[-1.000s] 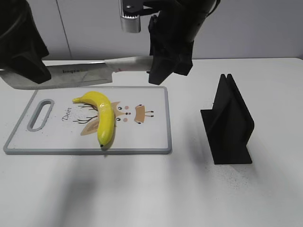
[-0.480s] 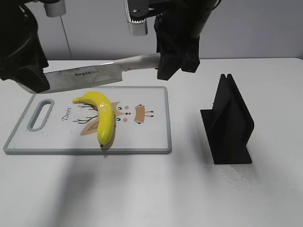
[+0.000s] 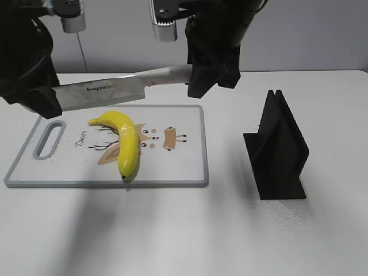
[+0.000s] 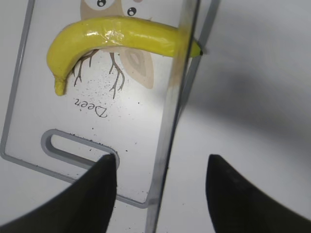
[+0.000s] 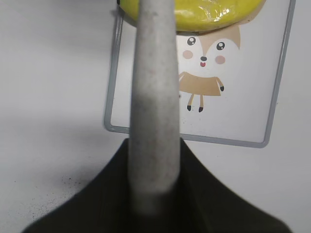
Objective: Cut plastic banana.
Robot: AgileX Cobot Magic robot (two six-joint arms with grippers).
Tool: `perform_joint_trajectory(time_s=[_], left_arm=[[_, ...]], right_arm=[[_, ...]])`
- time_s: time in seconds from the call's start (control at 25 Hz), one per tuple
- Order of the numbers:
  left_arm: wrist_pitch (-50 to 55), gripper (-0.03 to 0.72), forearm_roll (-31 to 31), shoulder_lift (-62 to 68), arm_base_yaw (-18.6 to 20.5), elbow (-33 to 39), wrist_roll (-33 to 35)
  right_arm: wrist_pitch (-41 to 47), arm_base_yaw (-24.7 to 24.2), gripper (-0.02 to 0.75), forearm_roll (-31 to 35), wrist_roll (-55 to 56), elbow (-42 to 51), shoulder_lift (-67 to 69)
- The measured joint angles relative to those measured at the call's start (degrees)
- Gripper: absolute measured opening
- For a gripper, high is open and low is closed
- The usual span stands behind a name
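Note:
The plastic banana (image 3: 127, 144) lies on the cutting board (image 3: 184, 167), its stem to the left; it also shows in the left wrist view (image 4: 121, 39) and the right wrist view (image 5: 214, 12). My right gripper (image 3: 210, 77) is shut on the grey handle (image 5: 153, 121) of a knife. It holds the blade (image 3: 103, 92) level above the board's far edge. My left gripper (image 3: 37, 98) is open at the blade's tip end. In the left wrist view the blade (image 4: 172, 111) runs edge-on between its two fingers (image 4: 161, 158) without touching them.
A black slotted knife stand (image 3: 279, 149) stands on the white table to the right of the board. The board has a deer drawing (image 5: 201, 73) and a handle slot (image 3: 50, 138) at its left end.
The right gripper has held the knife nearly in place. The left arm has come down a little, staying at the blade's tip end. The banana has not moved.

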Motion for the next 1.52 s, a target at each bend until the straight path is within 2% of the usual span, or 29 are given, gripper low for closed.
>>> perform_joint_trajectory(time_s=[0.16,0.24,0.36,0.44,0.76,1.16,1.36,1.52], left_arm=[[0.0,0.434,0.05,0.0,0.0,0.0,0.0],[-0.1,0.32,0.11,0.0,0.0,0.0,0.0],[-0.58,0.088,0.17,0.0,0.0,0.0,0.0],[-1.32,0.026,0.22,0.0,0.0,0.0,0.0],[-5.54,0.006,2.25,2.28,0.0,0.05,0.68],[-12.61,0.001,4.29,11.15,0.04,-0.51,0.86],[-16.4,0.001,5.04,14.07,0.04,-0.89,2.4],[-15.59,0.002,5.22,17.3,0.04,-4.57,3.31]], right_arm=[[0.0,-0.07,0.16,0.12,0.0,0.0,0.0],[0.0,-0.07,0.16,0.12,0.0,0.0,0.0],[0.0,-0.23,0.16,0.18,-0.06,0.0,0.0],[0.0,-0.25,0.16,0.18,-0.06,0.0,0.0],[-1.35,-0.66,0.16,-0.96,0.29,-1.01,1.77],[-0.06,-3.0,0.16,-1.76,-0.54,-9.02,11.51],[-0.05,-5.63,0.16,1.49,-1.3,-10.66,14.66],[-0.83,-6.79,0.16,2.49,-1.52,-10.72,15.87]])
